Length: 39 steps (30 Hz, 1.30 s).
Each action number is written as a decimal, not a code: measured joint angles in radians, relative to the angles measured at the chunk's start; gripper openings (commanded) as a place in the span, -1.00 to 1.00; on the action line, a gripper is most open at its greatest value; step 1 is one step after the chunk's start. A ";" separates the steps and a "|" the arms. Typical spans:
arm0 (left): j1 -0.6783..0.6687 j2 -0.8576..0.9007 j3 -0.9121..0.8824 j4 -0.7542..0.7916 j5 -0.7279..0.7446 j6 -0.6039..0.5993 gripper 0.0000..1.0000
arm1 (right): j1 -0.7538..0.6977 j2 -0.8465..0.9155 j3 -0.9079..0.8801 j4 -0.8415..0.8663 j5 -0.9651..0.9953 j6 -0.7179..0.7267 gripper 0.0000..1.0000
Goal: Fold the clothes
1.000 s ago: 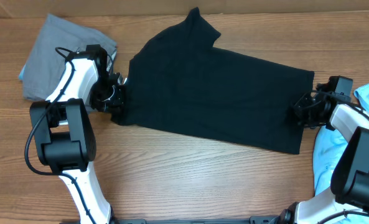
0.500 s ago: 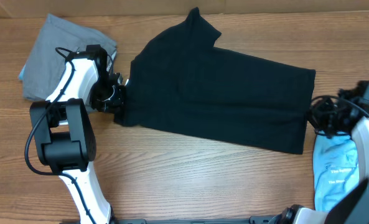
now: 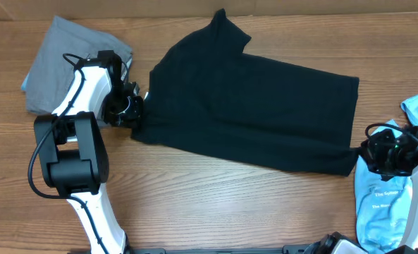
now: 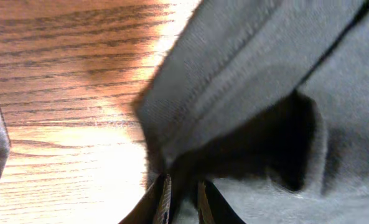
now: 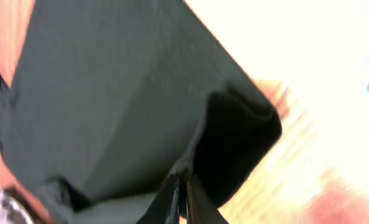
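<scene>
The left gripper (image 3: 135, 113) is part open at a seamed edge at one end of the black T-shirt (image 3: 251, 113). The right gripper (image 3: 361, 149) is pinched shut on the hem corner at the other end. The shirt lies spread on the table (image 3: 230, 212) between both grippers.

Step in hand, by judgement: flattening before the first fold. The next move calls for both arms to lift and carry one edge together.

The grey trousers (image 3: 53, 60) lie beside the left arm. The light-blue printed shirt (image 3: 381, 204) lies beneath the right arm and may snag.
</scene>
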 measured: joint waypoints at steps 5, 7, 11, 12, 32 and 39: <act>0.000 0.000 0.000 0.002 0.002 0.000 -0.64 | 0.000 0.024 0.000 0.095 0.038 0.018 -0.78; 0.000 0.000 0.000 0.002 0.002 0.000 -0.64 | 0.000 0.053 0.000 0.107 0.048 0.024 -0.78; 0.000 0.000 0.000 0.002 0.002 0.000 -0.64 | 0.000 0.132 0.000 0.103 0.060 0.037 -0.13; 0.000 0.000 0.000 0.003 0.002 0.000 -0.64 | 0.000 0.154 0.000 0.105 0.061 0.044 -0.02; -0.005 -0.068 0.093 -0.077 0.161 0.024 -0.48 | 0.125 0.213 0.000 0.118 -0.132 -0.183 -0.41; -0.052 -0.159 0.091 -0.132 0.156 0.028 -0.24 | 0.203 0.213 -0.092 0.109 -0.022 -0.056 -0.27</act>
